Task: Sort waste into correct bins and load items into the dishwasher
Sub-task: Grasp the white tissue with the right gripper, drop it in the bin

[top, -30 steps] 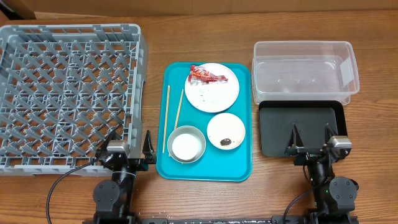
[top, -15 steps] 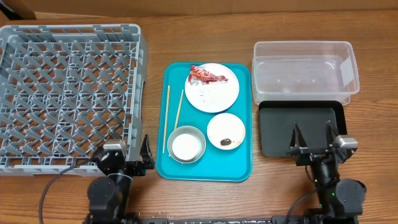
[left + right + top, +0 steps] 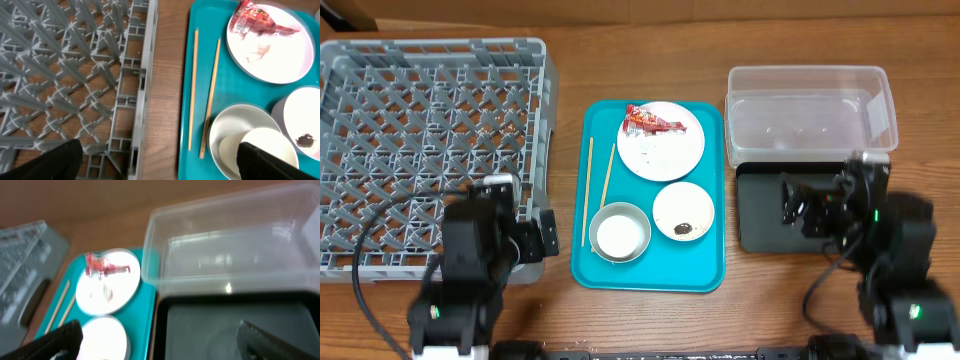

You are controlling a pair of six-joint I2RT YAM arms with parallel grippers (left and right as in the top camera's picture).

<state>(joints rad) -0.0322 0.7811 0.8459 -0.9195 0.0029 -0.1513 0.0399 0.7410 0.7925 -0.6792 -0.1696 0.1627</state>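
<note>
Red crinkled wrapper [image 3: 650,121] lies on round white plate [image 3: 675,152].

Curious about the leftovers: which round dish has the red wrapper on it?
The large white plate, the biggest of the three, carries the red wrapper. The white bowl holds a brown lump; the metal bowl holds a white cup.

A big grey rack [image 3: 440,46] fills the upper left. In the middle lies a teal tray [image 3: 705,272]. On it are a white plate [image 3: 672,155] with a red wrapper [image 3: 650,122], two chopsticks [image 3: 589,190], a metal bowl [image 3: 596,222] holding a white cup [image 3: 618,236], and a small bowl [image 3: 670,205] with a brown lump [image 3: 682,229]. At the right, a clear tub [image 3: 810,72] sits just above a black tray [image 3: 760,215].
</note>
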